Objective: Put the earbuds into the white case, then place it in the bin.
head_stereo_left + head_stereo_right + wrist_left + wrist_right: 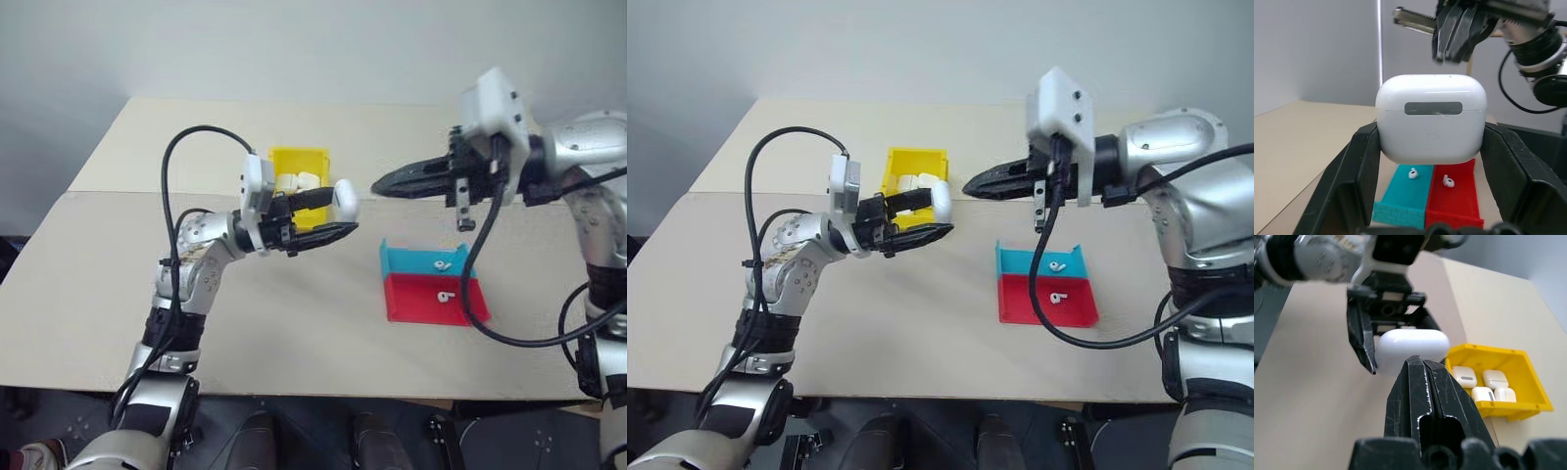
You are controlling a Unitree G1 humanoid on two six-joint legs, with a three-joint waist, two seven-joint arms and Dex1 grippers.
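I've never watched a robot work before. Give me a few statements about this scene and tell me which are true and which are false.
1. The left gripper is holding the white case above the table. True.
2. The case's lid is open. False: it is shut.
3. Both earbuds are lying in the tray, one in the teal half and one in the red half. True.
4. The yellow bin has nothing in it. False: several white cases already lie inside it.
5. The right gripper is carrying an earbud. False: its fingers are shut with nothing between them, pointing toward the held case.
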